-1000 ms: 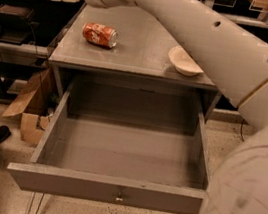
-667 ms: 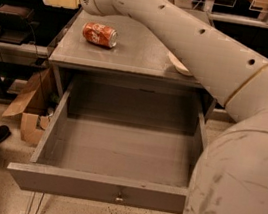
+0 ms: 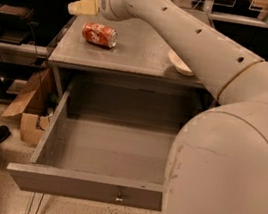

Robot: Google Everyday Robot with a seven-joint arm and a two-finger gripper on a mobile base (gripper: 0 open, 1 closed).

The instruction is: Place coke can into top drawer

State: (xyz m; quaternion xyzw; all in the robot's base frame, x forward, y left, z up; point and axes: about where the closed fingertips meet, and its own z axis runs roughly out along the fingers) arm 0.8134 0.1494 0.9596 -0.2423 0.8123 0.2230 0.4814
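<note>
A speckled floor is running under a grey desk [image 3: 137,54], with dark shelving standing behind it and a torn cardboard box [image 3: 27,107] leaning against its left leg. The coke can [image 3: 99,35] is lying on its side on the desk top, near the far left corner, its silver end facing right. It is resting on the surface alone, with nothing gripping it.

A white bowl [image 3: 180,64] is sitting toward the right side of the same surface, well apart from the can and partly hidden behind the arm [image 3: 209,45]. The arm is reaching in from the right, crossing over the desk top.

At its end, the gripper [image 3: 83,6] is hovering above the far left corner of the desk, just up and to the left of the can and not touching it. Its tan tip is pointing left, and from this angle I cannot tell whether the jaws are open or closed.

Below the desk top, the top drawer [image 3: 112,151] is standing pulled fully out, showing a bare grey floor inside. The small metal knob [image 3: 119,198] is sitting at the centre of the front panel. The robot's large white body [image 3: 228,184] is covering the drawer's right side.
</note>
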